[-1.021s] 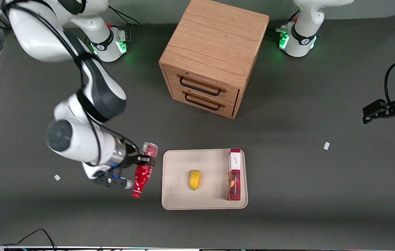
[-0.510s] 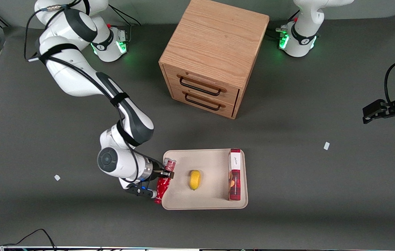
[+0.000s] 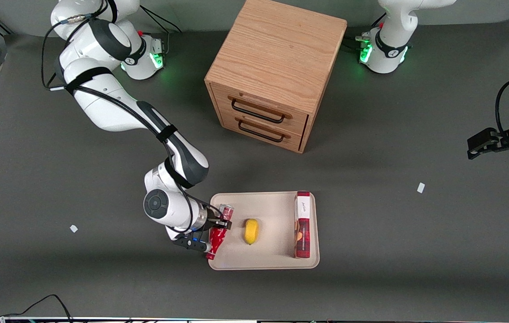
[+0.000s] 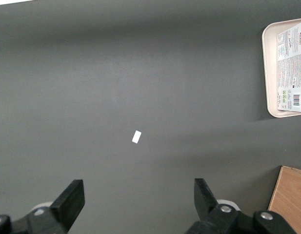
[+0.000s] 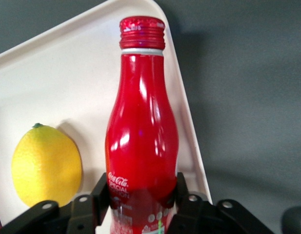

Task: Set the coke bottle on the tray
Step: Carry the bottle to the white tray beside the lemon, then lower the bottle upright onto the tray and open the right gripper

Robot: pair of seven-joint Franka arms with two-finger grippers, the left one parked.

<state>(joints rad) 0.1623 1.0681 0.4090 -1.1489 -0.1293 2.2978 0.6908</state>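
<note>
Coke bottle (image 5: 141, 126) clamped in the gripper (image 3: 219, 225) — over the tray (image 3: 272, 204).

Held lying flat above the tray's edge toward the working arm's end, just beside the lemon (image 3: 251, 231) — whether it touches the tray is unclear.

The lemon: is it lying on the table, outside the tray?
No, the lemon lies on the tray, beside the coke bottle held by the gripper.

I look down on a dark grey worktop (image 4: 140, 73). A small white scrap (image 4: 136, 137) lies on it. One end of the beige tray (image 4: 270, 63) shows, holding a red and white box (image 4: 292, 68). A wooden corner (image 4: 289, 200) appears nearby.
</note>
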